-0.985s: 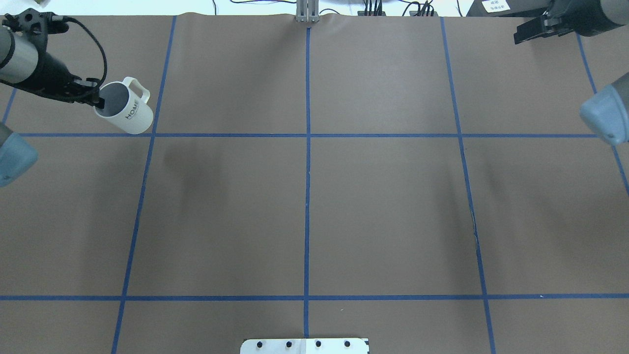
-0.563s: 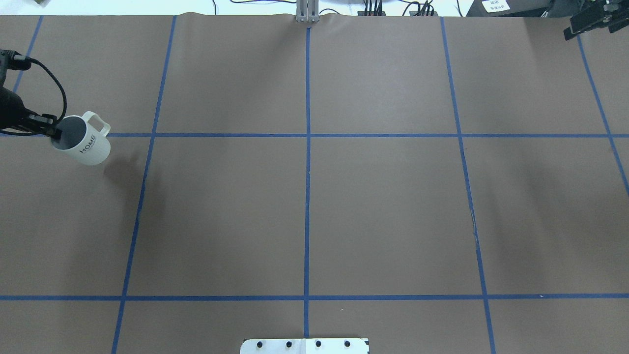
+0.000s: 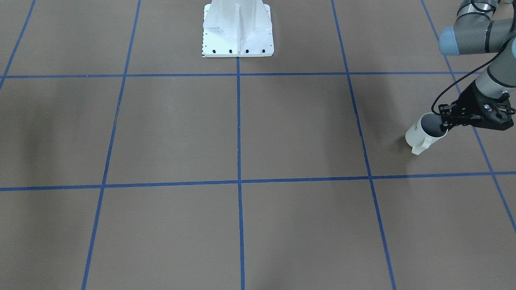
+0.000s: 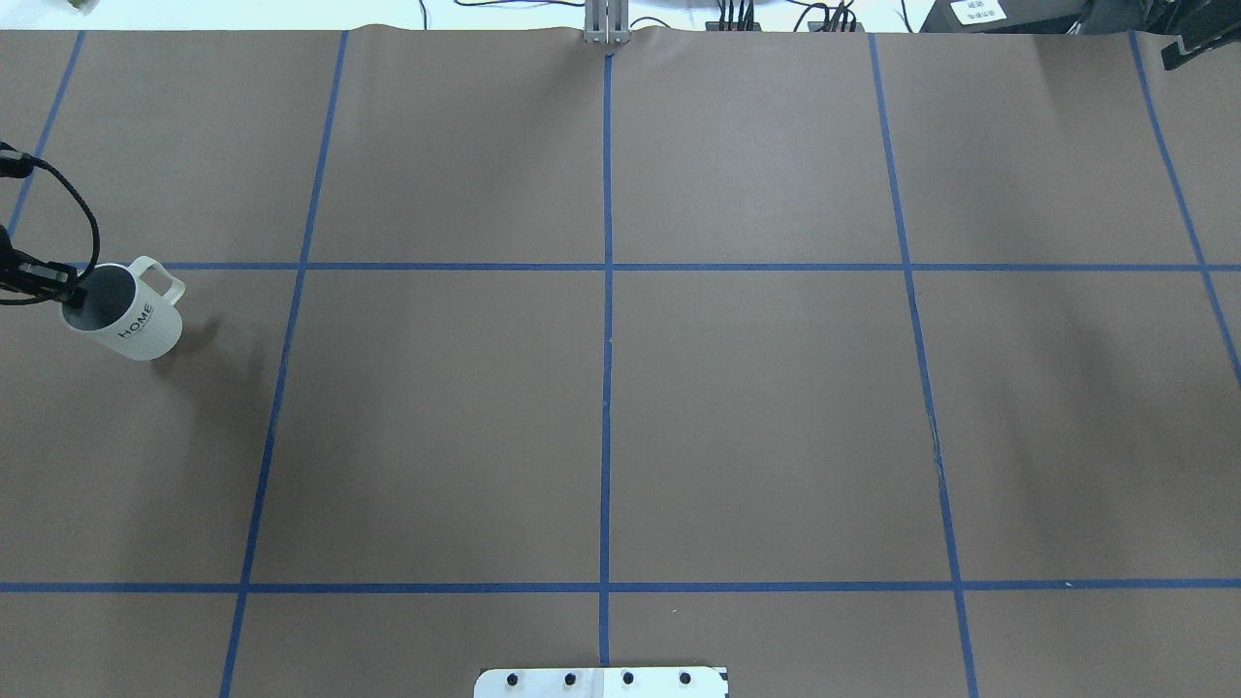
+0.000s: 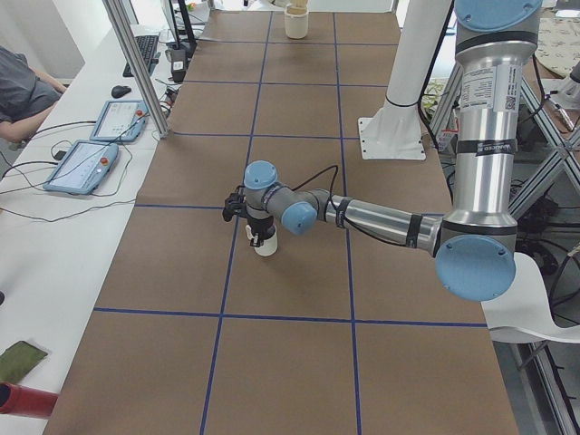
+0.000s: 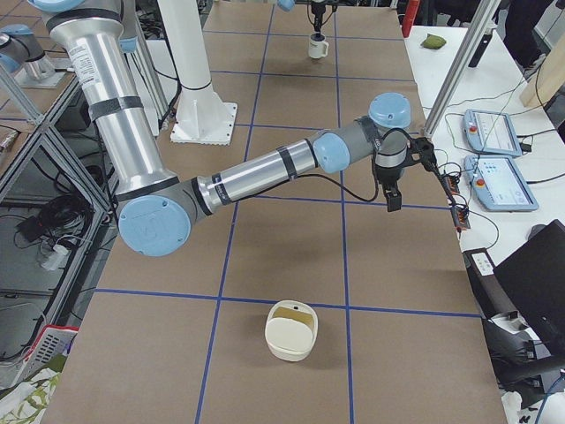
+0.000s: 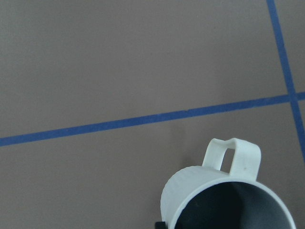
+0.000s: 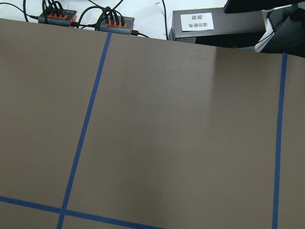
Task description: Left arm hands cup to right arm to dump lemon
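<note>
The white cup [image 4: 131, 328] with black "HOME" lettering is at the table's far left, low over or on the brown surface and slightly tilted. My left gripper [image 4: 72, 293] is shut on its rim, on the side opposite the handle. They also show in the front view, cup [image 3: 423, 135] and gripper [image 3: 444, 125]. The left wrist view shows the cup's [image 7: 228, 195] grey inside; no lemon shows. My right gripper [image 6: 393, 199] hangs over the table's far right corner, holding nothing. I cannot tell if it is open or shut.
A cream container [image 6: 291, 329] with a yellowish inside stands on the table near its right end. The white robot base [image 3: 238, 30] is at the robot's edge. Teach pendants [image 6: 499, 181] lie on the side bench beyond the far edge.
My left arm has carried the cup left, toward the robot and lower. My right gripper has drawn back toward the far right corner.
</note>
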Available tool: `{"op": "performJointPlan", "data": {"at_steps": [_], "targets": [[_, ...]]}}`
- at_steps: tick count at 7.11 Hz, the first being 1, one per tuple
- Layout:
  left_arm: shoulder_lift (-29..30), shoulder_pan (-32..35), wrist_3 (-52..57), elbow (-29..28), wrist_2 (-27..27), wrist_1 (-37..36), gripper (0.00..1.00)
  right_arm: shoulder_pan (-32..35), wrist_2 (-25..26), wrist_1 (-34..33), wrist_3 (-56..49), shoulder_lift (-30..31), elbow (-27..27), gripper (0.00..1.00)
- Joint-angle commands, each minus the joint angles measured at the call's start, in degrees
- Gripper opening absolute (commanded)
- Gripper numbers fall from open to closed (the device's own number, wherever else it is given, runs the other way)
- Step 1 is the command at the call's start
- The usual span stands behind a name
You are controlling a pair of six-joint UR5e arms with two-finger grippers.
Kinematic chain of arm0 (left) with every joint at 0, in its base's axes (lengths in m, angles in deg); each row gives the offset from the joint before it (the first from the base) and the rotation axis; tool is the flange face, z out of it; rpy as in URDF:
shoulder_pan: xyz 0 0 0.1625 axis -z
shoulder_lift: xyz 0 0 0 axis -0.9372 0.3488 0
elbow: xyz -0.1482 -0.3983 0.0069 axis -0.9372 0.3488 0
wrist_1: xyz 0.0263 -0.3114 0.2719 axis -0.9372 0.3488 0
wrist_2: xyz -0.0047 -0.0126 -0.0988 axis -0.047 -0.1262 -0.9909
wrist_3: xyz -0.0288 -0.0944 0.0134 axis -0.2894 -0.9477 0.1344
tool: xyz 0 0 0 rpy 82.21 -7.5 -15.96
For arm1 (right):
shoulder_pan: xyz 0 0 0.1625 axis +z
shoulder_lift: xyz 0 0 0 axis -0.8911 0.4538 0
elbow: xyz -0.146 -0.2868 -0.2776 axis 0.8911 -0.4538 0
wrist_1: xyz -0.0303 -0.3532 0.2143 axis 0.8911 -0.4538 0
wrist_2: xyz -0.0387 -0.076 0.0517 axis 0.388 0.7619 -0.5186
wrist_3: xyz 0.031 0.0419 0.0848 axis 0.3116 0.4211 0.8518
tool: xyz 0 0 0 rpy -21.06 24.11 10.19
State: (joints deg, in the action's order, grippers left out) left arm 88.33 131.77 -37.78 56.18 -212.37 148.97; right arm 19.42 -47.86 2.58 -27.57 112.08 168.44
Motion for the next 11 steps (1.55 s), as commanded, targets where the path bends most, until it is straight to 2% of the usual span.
{"op": "performJointPlan", "data": {"at_steps": [1,2,4,6,7,8,10,11], "targets": [[-0.1,-0.1,0.1,-0.4,0.1,0.1,0.21,0.3,0.1,0.4,-1.2,0.7,-0.2,1.00],[-0.1,-0.1,0.1,-0.5,0.1,0.1,0.32,0.3,-0.1,0.5,-1.2,0.9,-0.2,1.00],[0.1,0.0,0.5,0.3,0.0,-0.2,1.00,0.3,0.1,0.4,-1.3,1.3,-0.2,1.00],[0.9,6.0,3.1,1.1,-2.3,-3.5,1.00,1.1,-0.3,-0.6,-1.5,0.5,-2.5,1.00],[1.2,9.6,11.1,1.1,-2.4,-7.8,1.00,0.9,0.0,-1.7,-4.6,-0.7,-5.3,1.00],[2.8,14.0,19.9,1.1,-2.3,-14.5,1.00,2.1,-0.2,-3.7,-12.1,-1.9,-9.0,1.00],[3.8,22.5,34.0,0.8,-2.4,-23.4,1.00,3.6,0.5,-8.9,-17.9,-1.9,-10.4,1.00],[3.6,25.7,36.9,0.5,-2.5,-26.7,1.00,4.9,0.4,-11.0,-21.1,-1.6,-10.4,1.00]]}}
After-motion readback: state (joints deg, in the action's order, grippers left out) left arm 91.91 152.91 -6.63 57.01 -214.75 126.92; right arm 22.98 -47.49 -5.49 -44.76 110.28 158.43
